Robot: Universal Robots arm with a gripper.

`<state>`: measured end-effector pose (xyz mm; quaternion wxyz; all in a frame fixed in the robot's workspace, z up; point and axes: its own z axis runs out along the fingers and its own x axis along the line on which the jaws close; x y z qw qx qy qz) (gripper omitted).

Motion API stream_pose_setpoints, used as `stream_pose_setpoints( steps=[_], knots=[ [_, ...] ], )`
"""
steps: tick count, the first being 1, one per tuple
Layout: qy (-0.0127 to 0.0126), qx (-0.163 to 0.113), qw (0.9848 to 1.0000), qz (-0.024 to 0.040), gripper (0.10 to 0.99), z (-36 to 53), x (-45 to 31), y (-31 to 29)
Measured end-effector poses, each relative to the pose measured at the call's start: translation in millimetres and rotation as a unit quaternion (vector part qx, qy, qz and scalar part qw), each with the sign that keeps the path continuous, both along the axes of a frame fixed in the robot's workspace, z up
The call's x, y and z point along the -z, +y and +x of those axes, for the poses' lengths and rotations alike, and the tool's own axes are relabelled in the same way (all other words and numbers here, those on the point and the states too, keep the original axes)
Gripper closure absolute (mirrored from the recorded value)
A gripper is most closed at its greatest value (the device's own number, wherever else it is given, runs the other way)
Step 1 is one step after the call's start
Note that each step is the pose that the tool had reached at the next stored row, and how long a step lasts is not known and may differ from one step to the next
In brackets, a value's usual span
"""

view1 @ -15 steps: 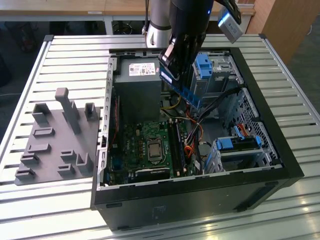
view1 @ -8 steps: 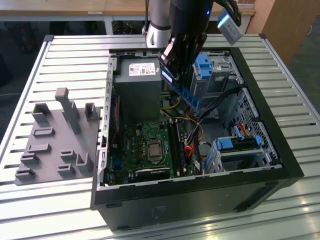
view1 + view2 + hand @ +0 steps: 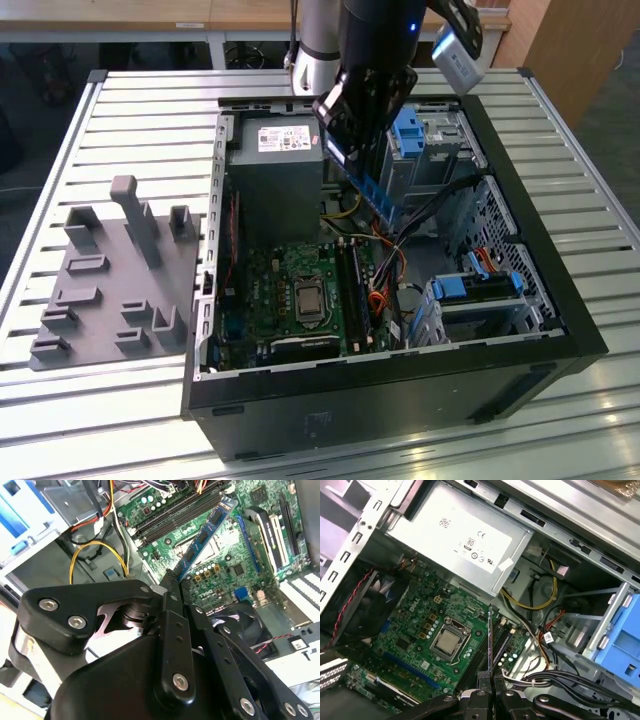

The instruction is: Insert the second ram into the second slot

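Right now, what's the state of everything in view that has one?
second ram: gripped by the tool, held above the motherboard, not seated
tool: shut on the second ram
computer case: lying on its side, side panel off
processor socket: bare, no cooler on it

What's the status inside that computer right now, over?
Pincer shut on second ram. Ram held above the memory slots, not seated. Loose cables lie close beside the slots.
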<state>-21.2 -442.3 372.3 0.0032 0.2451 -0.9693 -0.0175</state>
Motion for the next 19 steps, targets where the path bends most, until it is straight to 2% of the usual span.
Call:
stream_pose_setpoints(
  steps=[4,9,14,19],
  knots=[
    [0.0000,0.027,0.9996,-0.0006,0.949,0.0,0.2,0.0],
    [0.0000,0.058,0.9983,-0.0014,0.949,0.0,0.4,0.0],
    [0.0000,0.089,0.9960,-0.0022,0.949,0.0,0.5,0.0],
    [0.0000,0.118,0.9929,-0.0034,0.949,0.0,0.7,0.0]
  ],
)
